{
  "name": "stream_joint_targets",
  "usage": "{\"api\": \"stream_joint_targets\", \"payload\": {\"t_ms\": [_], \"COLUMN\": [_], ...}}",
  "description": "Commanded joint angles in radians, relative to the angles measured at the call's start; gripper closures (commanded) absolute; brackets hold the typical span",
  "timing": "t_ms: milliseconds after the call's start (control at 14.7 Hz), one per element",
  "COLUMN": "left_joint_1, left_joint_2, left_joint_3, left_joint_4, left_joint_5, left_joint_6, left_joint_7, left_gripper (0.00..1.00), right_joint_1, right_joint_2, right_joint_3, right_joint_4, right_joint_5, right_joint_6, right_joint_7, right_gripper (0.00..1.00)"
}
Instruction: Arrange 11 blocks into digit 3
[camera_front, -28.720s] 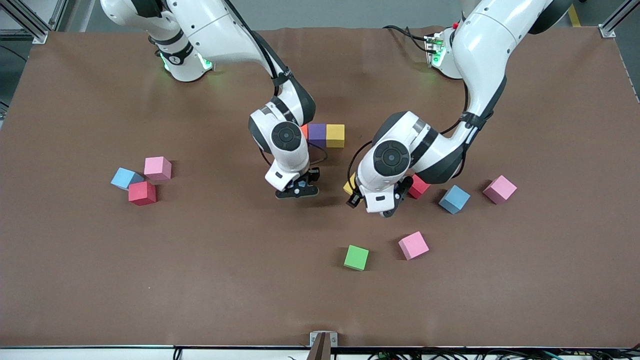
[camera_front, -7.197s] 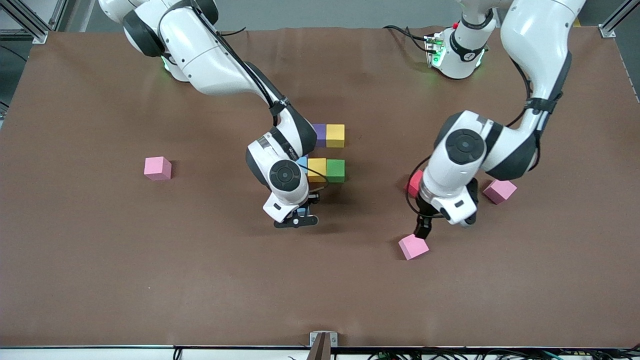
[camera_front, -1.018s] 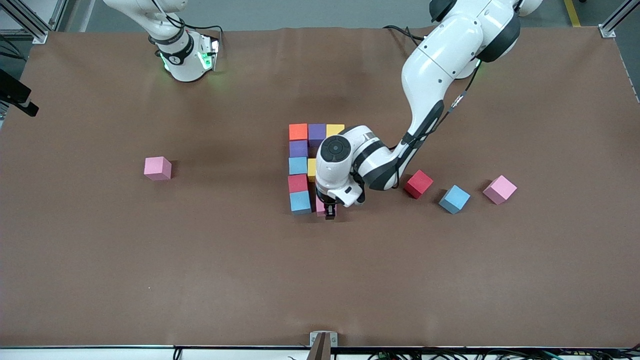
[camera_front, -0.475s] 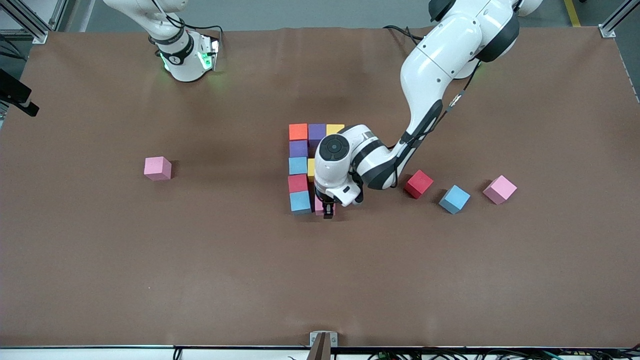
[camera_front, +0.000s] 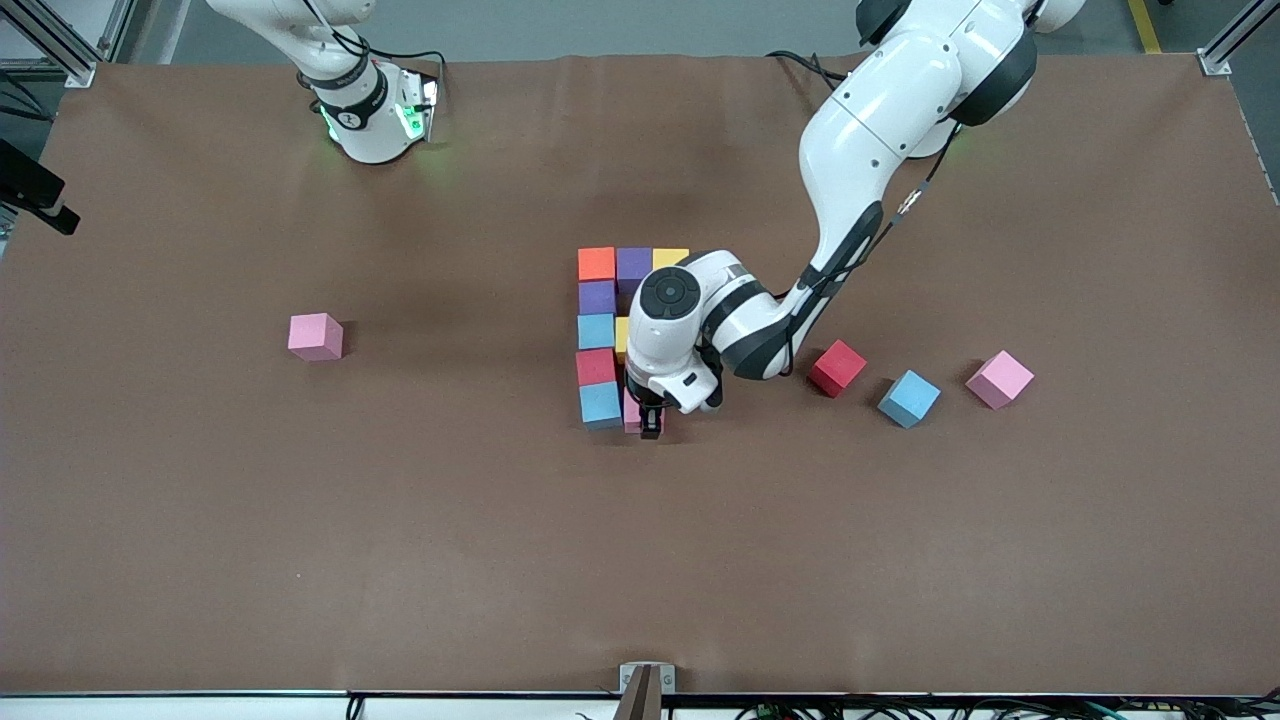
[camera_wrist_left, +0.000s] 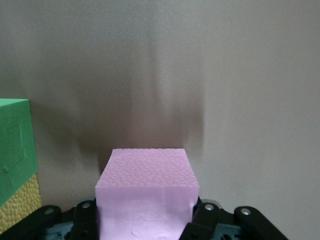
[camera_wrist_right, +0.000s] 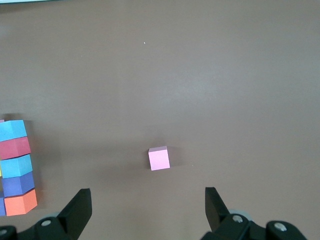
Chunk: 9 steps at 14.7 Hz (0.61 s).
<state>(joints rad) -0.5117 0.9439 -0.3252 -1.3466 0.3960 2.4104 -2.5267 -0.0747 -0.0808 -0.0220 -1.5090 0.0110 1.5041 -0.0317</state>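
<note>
I am holding a pale pink block (camera_wrist_left: 146, 192) in my black-fingered left gripper (camera_front: 650, 425), its foam face showing a fine pebbled grain. Beside it a green block (camera_wrist_left: 14, 145) is sitting against a yellow one (camera_wrist_left: 20, 207). On the brown table (camera_front: 400, 520), the figure is showing orange (camera_front: 596, 264), purple (camera_front: 634, 265) and yellow (camera_front: 668, 257) across its top bar, then purple (camera_front: 596, 297), light blue (camera_front: 596, 331), red (camera_front: 595, 367) and light blue (camera_front: 601, 405) down one side. Loose blocks are lying in red (camera_front: 837, 368), light blue (camera_front: 908, 398) and pink (camera_front: 999, 379), with another pink one (camera_front: 316, 336) alone. My arms are gleaming white with black joints, green lights glowing at both bases.
</note>
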Motion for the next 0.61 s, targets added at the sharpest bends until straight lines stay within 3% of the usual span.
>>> {"api": "stream_joint_targets", "payload": {"t_ms": [0,543], "left_joint_1": [-0.01,-0.025], "left_joint_2": [0.039,0.058], "left_joint_3": [0.005,0.006], "left_joint_4": [0.032,0.047], "left_joint_5": [0.0,0.0], "left_joint_6": [0.033,0.038], "left_joint_7": [0.002,-0.027], "left_gripper": [0.95,0.95], "right_joint_1": [0.007,0.007], "right_joint_2": [0.007,0.082], "right_joint_3": [-0.003,-0.003], "right_joint_4": [0.02,0.118], "right_joint_5": [-0.002,-0.005], "right_joint_6": [-0.01,-0.114], "right_joint_7": [-0.005,-0.007], "right_gripper": [0.0,0.0]}}
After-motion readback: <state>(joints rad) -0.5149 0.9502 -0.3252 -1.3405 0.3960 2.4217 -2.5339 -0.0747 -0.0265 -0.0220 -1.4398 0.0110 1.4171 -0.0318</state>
